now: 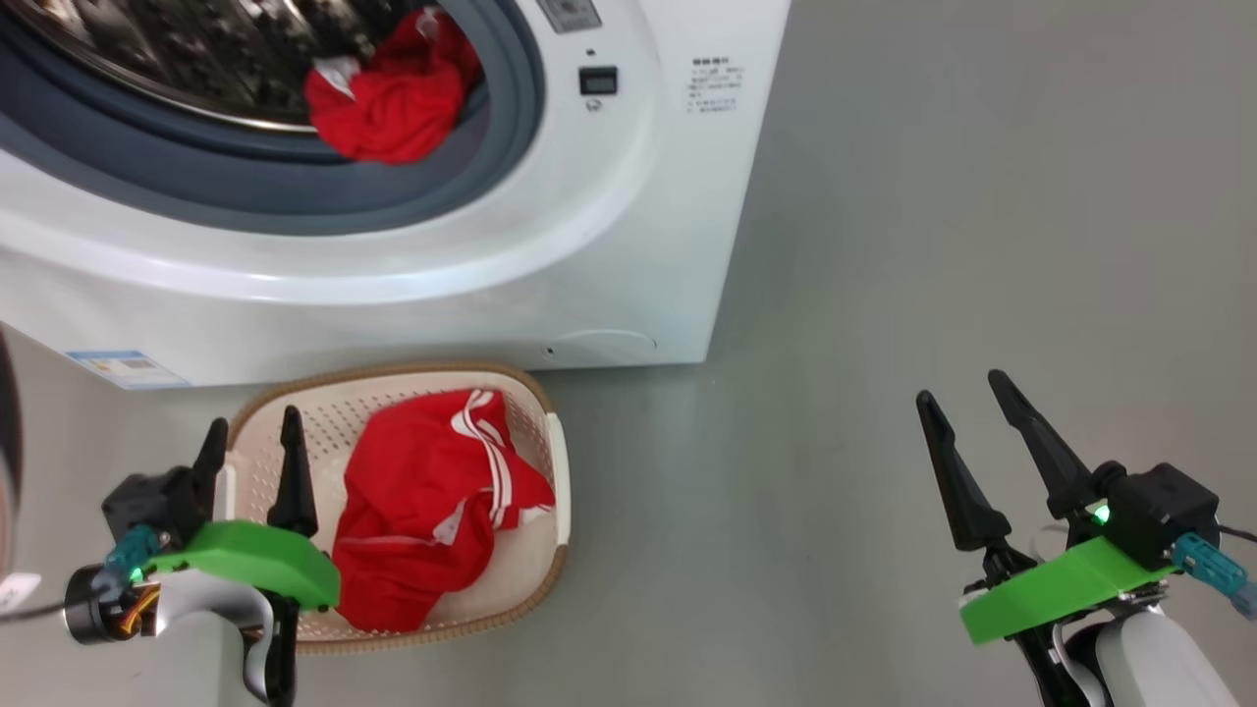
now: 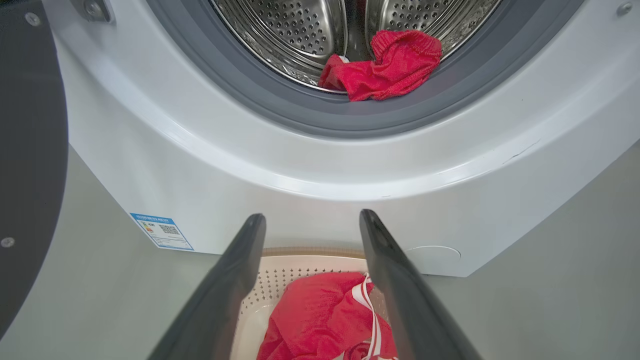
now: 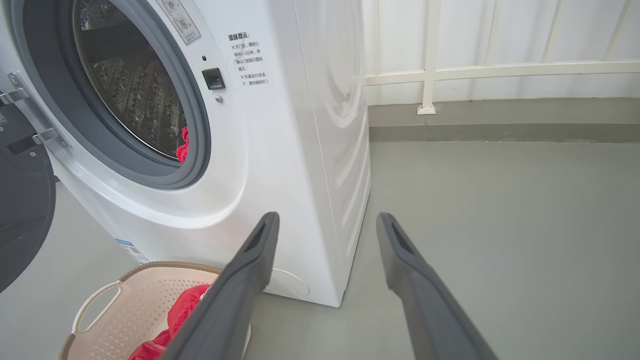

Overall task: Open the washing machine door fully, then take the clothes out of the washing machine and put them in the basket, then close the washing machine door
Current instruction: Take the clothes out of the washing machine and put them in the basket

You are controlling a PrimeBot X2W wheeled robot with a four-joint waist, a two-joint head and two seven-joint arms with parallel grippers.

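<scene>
Grey smooth floor (image 1: 884,245) runs under everything, and a white railing (image 3: 430,70) stands against the pale wall (image 3: 500,30) behind (seen from the right wrist). On that floor sits the white front-loading washing machine (image 1: 609,245). Its washing machine door (image 3: 22,210) is swung wide open to the robot's left, so the dark door panel shows at the left edge of both wrist views, hanging on its metal hinges (image 3: 45,136). The mouth of the machine is uncovered: a grey rubber ring (image 1: 295,196) circles the perforated steel drum (image 2: 290,35). One crumpled red garment (image 1: 393,98) lies at the lower front of the drum, its edge resting on the rubber ring. A blue label sticker (image 2: 162,231) sits at the lower left corner of the machine's front.

Just in front of the machine, on the floor, stands the cream perforated basket (image 1: 555,471) with its brown woven-look rim. A red garment with white stripes (image 1: 422,511) lies bunched inside it, covering most of the bottom.

The left gripper (image 1: 254,418) hangs over the basket's left end, its two dark fingers spread wide with nothing between them. From its own wrist camera the fingers frame the red garment with white stripes below, clear of the fabric. The right gripper (image 1: 960,386) is well off to the right over bare floor, its fingers likewise parted and empty, pointing toward the machine's right side.
</scene>
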